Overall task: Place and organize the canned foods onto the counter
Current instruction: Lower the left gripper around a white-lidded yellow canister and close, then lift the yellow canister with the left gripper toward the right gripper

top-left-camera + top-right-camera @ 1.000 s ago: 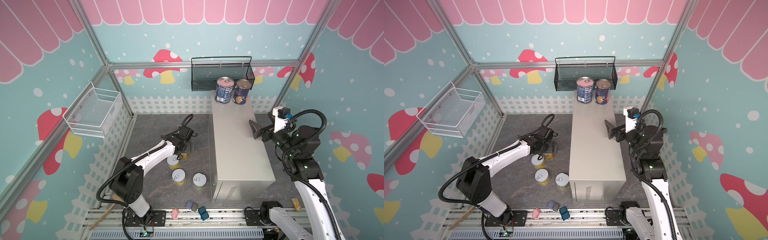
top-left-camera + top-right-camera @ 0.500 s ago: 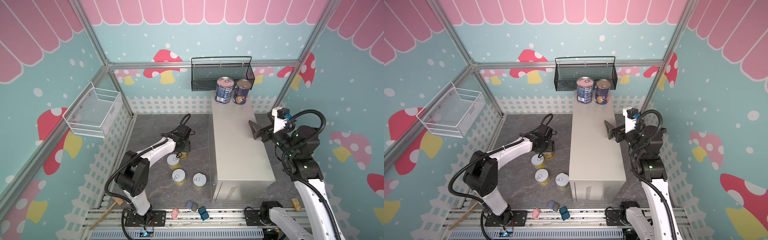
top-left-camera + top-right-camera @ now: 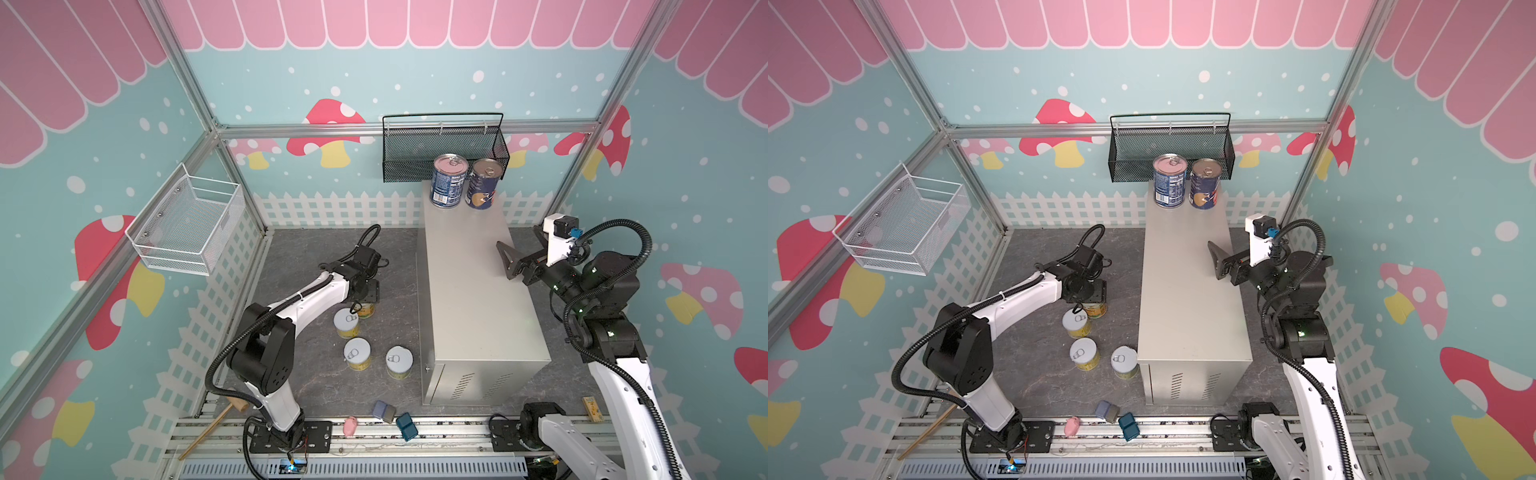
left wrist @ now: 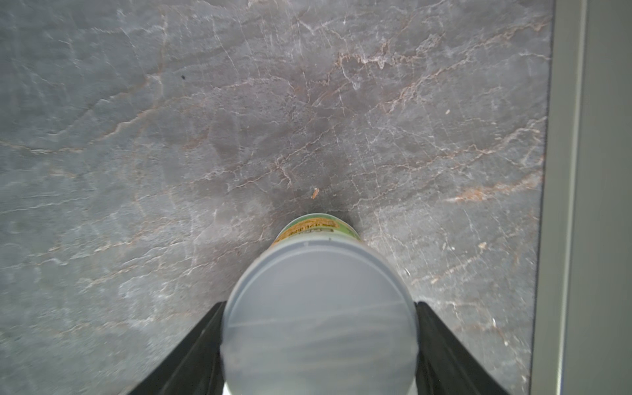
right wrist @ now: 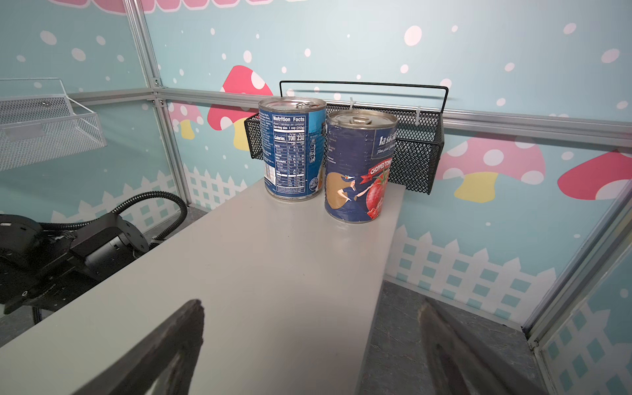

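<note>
Since a second ago my left end effector (image 3: 365, 305) has gone from released to clenched around the short yellow-label can (image 4: 319, 325), which stands upright on the grey marbled base (image 3: 299, 257). That arm's elbow has shifted a little, while the right end effector (image 5: 311, 309) hangs released as before, jaws wide, over the edge of the beige metal surface (image 3: 473, 299). A neighbouring short can (image 3: 346, 322) crowds the gripped one, a third short can (image 3: 357, 353) and a fourth short can (image 3: 399, 361) stand nearer the front beside the surface's side wall, and the nutrition-label can (image 3: 449, 180) and chopped tomato can (image 3: 482, 187) stand side by side at the surface's far end before the black mesh basket (image 3: 415, 153).
</note>
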`<state>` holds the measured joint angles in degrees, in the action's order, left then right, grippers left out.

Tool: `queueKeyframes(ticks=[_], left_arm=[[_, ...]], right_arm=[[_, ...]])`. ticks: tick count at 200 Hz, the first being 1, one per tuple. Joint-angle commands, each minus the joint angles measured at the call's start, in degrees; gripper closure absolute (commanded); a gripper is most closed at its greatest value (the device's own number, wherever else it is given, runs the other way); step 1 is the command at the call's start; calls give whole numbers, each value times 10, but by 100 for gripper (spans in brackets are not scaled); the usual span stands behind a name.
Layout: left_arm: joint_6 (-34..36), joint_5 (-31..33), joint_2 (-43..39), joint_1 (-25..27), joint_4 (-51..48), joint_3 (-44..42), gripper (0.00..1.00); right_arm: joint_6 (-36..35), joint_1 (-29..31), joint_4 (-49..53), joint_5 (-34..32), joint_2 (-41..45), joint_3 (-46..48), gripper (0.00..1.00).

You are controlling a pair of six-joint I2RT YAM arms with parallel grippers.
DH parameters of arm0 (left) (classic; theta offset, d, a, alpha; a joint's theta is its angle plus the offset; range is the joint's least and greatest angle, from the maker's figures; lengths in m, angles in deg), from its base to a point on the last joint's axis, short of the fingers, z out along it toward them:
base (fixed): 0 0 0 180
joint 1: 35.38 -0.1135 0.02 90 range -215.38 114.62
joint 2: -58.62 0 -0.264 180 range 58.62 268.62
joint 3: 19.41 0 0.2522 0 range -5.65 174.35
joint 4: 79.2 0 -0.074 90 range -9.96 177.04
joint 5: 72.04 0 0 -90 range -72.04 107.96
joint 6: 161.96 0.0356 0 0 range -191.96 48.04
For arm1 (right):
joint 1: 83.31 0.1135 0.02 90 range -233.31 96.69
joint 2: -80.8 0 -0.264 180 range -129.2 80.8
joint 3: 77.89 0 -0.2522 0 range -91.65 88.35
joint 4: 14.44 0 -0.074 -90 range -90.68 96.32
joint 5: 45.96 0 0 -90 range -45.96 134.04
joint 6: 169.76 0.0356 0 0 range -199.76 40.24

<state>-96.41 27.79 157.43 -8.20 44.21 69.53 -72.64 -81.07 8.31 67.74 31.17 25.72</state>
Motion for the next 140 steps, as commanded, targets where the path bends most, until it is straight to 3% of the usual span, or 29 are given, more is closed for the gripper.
queueKeyframes(ticks=[1,28,54,109,140], left_arm=[[34,14,-67,-3,-20,47,85],[68,17,-120,-3,-56,70,100],[110,-25,-175,-3,-84,101,100],[179,-180,-231,2,-191,234,100],[212,-196,-226,41,-241,324,100]], right_arm=[[-7,1,-7,13,1,5,1],[-4,1,-12,19,0,8,1],[2,1,-17,25,0,11,1],[9,1,-19,33,1,19,1],[12,1,-21,39,6,22,1]])
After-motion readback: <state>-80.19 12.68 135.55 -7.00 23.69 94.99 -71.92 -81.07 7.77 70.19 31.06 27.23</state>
